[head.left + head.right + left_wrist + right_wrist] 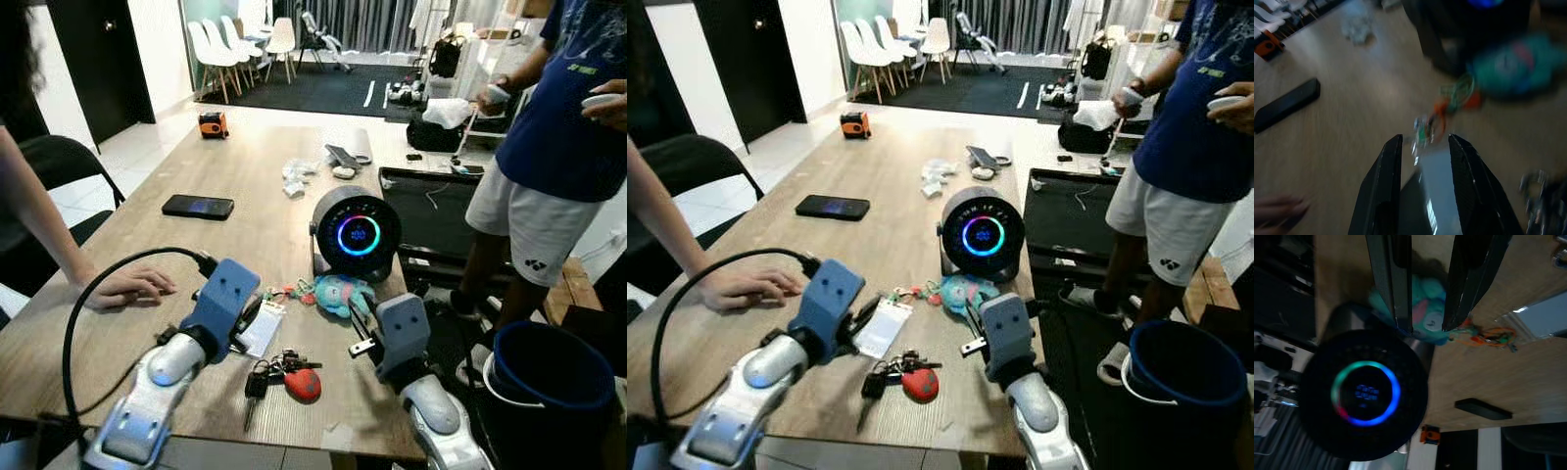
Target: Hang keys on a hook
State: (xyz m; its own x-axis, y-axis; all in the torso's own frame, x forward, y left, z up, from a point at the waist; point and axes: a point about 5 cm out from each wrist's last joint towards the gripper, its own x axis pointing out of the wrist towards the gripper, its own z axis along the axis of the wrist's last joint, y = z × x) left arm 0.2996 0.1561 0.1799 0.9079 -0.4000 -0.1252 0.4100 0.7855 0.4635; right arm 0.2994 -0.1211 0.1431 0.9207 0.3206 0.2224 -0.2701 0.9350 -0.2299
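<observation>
While both claws hover parted and empty, the metal key bunch with red fob (284,375) sits at the left gripper's (247,315) 5 o'clock, nearer it than the right gripper (359,320)

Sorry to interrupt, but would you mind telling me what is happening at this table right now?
The robot stands at a long wooden table. Its left gripper is open, hovering above a clear card holder. Its right gripper is open, pointing at a teal plush toy beside a round black speaker with a glowing ring. A bunch of keys with a red fob lies untouched near the table edge. A person's hand rests on the table; another person stands nearby.
</observation>
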